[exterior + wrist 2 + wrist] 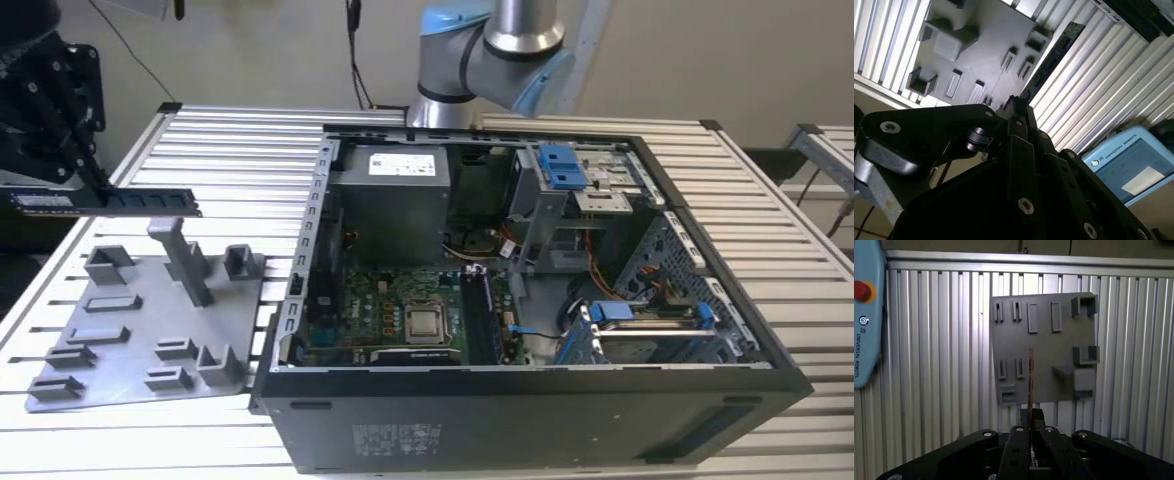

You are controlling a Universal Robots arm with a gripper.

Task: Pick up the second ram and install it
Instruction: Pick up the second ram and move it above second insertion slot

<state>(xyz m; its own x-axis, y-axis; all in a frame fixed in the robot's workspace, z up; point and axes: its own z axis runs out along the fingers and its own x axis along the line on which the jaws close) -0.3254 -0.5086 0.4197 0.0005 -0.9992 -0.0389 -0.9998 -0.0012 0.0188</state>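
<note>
- We see the second ram [147, 202] held level in the air above the grey fixture plate [134, 340], clear of its posts and slots, with its row of black chips turned toward the exterior camera
- In the second wrist view the ram [1054, 55] runs out from the fingertips as a long dark strip past one edge of the plate [979, 45]
- In the first wrist view we look at it edge-on, a thin line [1030, 375] crossing the middle of the plate [1049, 347]
- The gripper [91, 188] is clamped on the ram, its two fingers pressed against the stick's flat faces; both wrist views show the jaws closed tight around it [1016, 107] [1031, 415]
- The grip sits near the middle of the stick, with about equal lengths free on both sides
- The plate lies flat on the slatted aluminium table [754, 225], and its tallest post [180, 262] stands just below the ram without touching it
- The case lies open just beside the plate, and its green motherboard [400, 315] sits in the half nearest the plate
- The robot arm [494, 45] rises beyond the case, well apart from the plate
- A blue teach pendant [866, 320] with a red button [861, 291] rests past the table's edge, well apart from the plate; we also see it in the second wrist view [1134, 165]
</note>
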